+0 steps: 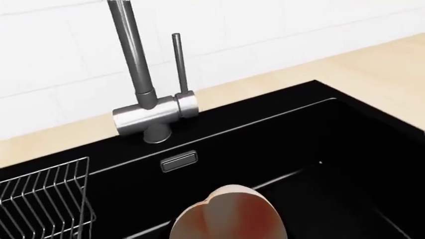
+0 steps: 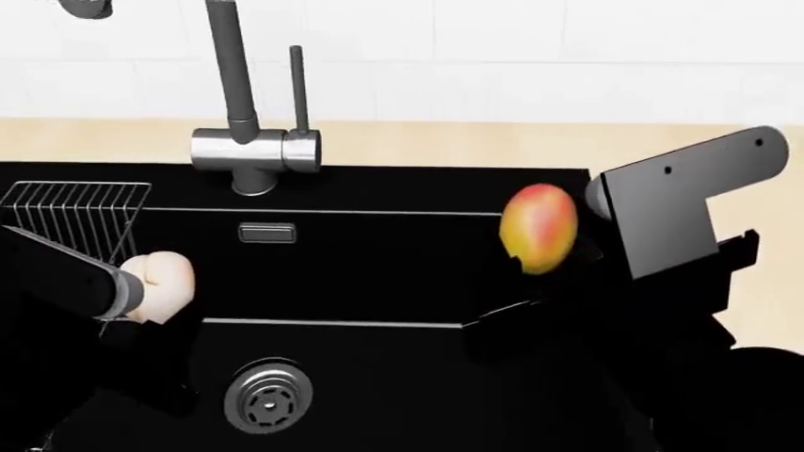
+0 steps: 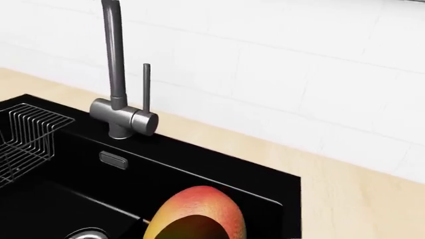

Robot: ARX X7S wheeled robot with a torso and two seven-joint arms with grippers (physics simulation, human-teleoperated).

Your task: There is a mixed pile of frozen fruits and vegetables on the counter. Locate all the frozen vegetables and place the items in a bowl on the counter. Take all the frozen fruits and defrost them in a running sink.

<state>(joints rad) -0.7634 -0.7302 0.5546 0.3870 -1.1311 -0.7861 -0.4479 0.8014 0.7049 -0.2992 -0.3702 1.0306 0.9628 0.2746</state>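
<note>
An off-white round fruit with a dimple (image 2: 160,282) hangs over the left side of the black sink (image 2: 377,273), held at the tip of my left gripper (image 2: 132,294). The same fruit (image 1: 229,216) fills the near edge of the left wrist view. A mango (image 2: 539,228), yellow-green with a red blush, hangs over the sink's right side in my right gripper (image 2: 543,264). It also shows close up in the right wrist view (image 3: 196,214). The dark fingers blend into the black basin. The bowl and the vegetables are out of view.
A steel faucet (image 2: 251,141) with a thin lever stands behind the basin. A wire rack (image 2: 75,215) hangs at the sink's left end, and a round steel drain (image 2: 267,398) sits in its floor. Beige counter (image 2: 440,143) runs along the white tiled wall.
</note>
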